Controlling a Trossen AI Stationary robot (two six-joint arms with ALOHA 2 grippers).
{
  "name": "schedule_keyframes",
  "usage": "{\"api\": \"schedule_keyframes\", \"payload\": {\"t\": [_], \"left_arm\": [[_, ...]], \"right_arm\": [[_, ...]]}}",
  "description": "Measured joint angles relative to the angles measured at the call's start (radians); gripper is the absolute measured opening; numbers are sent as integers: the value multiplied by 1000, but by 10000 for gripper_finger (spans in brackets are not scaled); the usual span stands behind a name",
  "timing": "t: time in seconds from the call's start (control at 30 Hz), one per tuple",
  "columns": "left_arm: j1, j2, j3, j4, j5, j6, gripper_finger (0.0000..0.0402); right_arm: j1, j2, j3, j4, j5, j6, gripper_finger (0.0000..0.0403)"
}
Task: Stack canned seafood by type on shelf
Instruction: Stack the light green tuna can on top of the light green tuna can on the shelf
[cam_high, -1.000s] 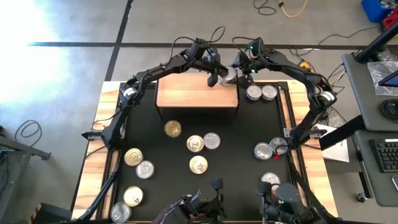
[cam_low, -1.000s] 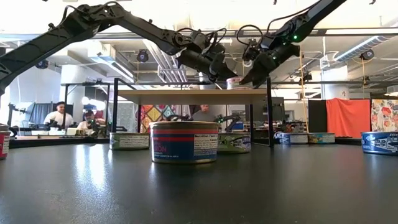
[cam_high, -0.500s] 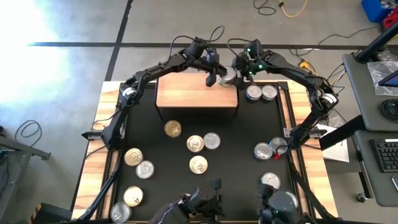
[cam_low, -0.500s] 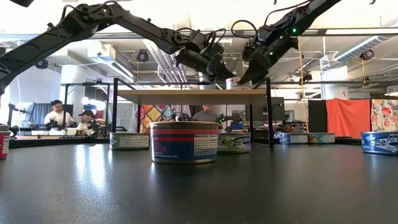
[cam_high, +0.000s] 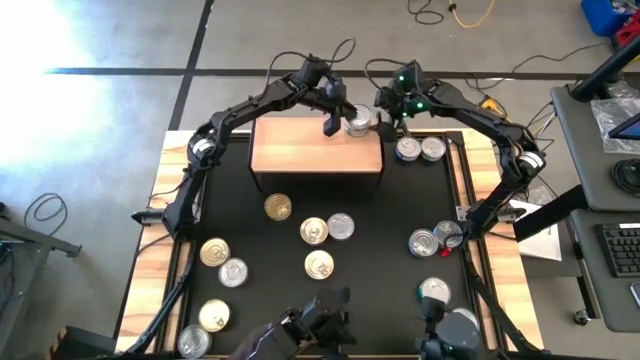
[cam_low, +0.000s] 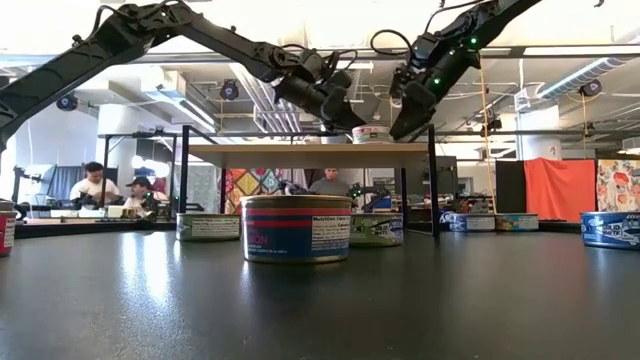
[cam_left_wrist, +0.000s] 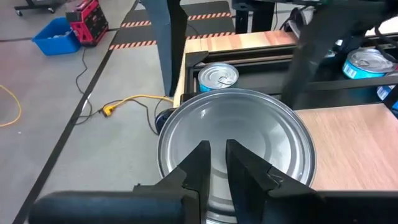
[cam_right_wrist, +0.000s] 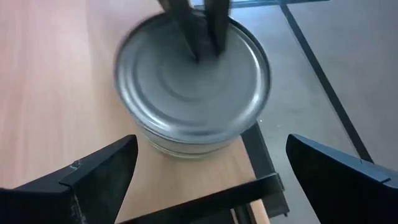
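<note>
Task status: early. Two tins stand stacked at the far right corner of the shelf (cam_high: 300, 155). The remaining tins (cam_high: 315, 231) lie scattered on the black counter (cam_high: 380, 280), silver and gold lids mixed, including a pair (cam_high: 419, 149) just beside the shelf's right end. Left claw (cam_high: 331, 121) hangs over the shelf's far edge, its fingers nearly closed above the top tin's lid and gripping nothing. Right claw (cam_high: 390, 112) is at the shelf's right corner, fingers spread wide to either side of the stack without holding it. Both arms reach in from the counter's outer sides.
</note>
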Motion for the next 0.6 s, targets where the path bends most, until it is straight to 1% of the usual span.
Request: {"api": "schedule_keyframes", "payload": {"t": [0.13,0.23,0.33,0.5,0.6], "left_arm": [[0,-14,-2,-1,36,1,38],[0,-41,-6,-15,70,2,38],[-1,-80,-11,-73,123,15,38],[12,-164,-9,-132,144,54,38],[34,-184,-15,-153,146,57,38]], "right_arm": [[3,0,26,-4,-7,-6,400],[5,0,53,-40,-9,-8,400],[5,-1,75,-61,-14,-7,400],[7,-1,82,-73,-14,11,400],[16,1,79,-75,-16,29,400]]}}
